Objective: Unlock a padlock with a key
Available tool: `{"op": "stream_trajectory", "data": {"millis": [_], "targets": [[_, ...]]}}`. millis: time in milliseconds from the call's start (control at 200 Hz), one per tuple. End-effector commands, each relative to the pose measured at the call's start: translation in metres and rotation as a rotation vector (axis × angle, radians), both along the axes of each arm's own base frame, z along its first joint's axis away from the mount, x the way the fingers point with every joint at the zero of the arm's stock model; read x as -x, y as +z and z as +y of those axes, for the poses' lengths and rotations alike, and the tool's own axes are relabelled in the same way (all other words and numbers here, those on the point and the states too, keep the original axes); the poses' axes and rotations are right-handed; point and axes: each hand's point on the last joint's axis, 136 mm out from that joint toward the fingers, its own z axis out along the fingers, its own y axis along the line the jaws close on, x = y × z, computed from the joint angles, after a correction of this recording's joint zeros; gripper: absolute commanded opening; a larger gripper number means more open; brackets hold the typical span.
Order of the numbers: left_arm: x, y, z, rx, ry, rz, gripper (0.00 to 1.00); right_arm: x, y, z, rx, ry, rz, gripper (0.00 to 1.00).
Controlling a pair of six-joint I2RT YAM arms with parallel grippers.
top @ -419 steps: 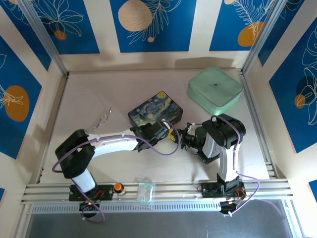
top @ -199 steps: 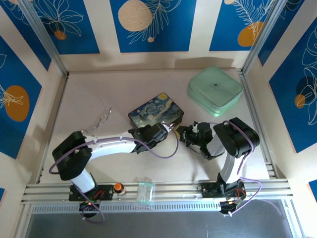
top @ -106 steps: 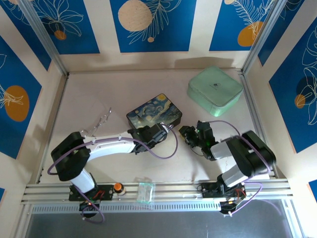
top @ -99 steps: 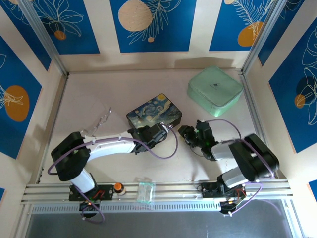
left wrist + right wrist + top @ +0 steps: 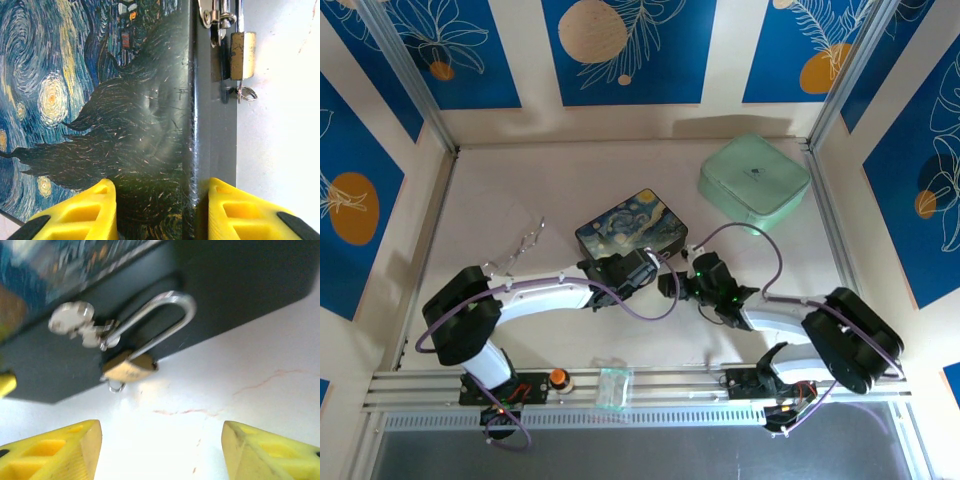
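Note:
The small brass padlock hangs against the dark front wall of the starry-night box, its silver shackle passing through the box's clasp. A small wire ring dangles under the padlock body; no key blade shows. My right gripper is open and wide, low over the table, a short way in front of the padlock with nothing between its fingers. My left gripper is open and straddles the box's front top edge, with the padlock further along that wall.
A mint-green square case lies at the back right. A thin wire object lies left of the box. A small clear bag and an orange knob sit on the front rail. Walls close in on three sides.
My right arm has stretched out low and its gripper has slid left toward the box's front wall. The box turned and shifted slightly left. The left arm has stayed put.

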Motion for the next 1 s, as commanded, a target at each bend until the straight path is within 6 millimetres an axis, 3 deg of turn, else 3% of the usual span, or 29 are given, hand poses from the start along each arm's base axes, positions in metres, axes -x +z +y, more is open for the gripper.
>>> {"op": "stream_trajectory", "data": {"millis": [0, 415, 540, 675, 855, 996], "targets": [[0.037, -0.046, 0.022, -0.107, -0.052, 0.231, 0.34, -0.003, -0.005, 0.011, 0.083, 0.069, -0.109, 0.64], [0.039, -0.047, 0.022, -0.109, -0.063, 0.245, 0.34, -0.021, -0.031, 0.052, 0.139, 0.082, -0.177, 0.64], [0.040, -0.049, 0.021, -0.109, -0.070, 0.253, 0.34, -0.033, -0.038, 0.045, 0.173, -0.026, -0.183, 0.61], [0.043, -0.050, 0.020, -0.122, -0.093, 0.269, 0.33, -0.044, -0.039, 0.042, 0.154, -0.077, -0.177, 0.52], [0.044, -0.052, 0.026, -0.174, -0.109, 0.271, 0.27, -0.057, -0.025, 0.026, -0.016, -0.158, -0.117, 0.29], [0.044, -0.052, 0.027, -0.172, -0.110, 0.263, 0.27, -0.063, -0.018, 0.016, -0.130, -0.190, -0.055, 0.27]]}}
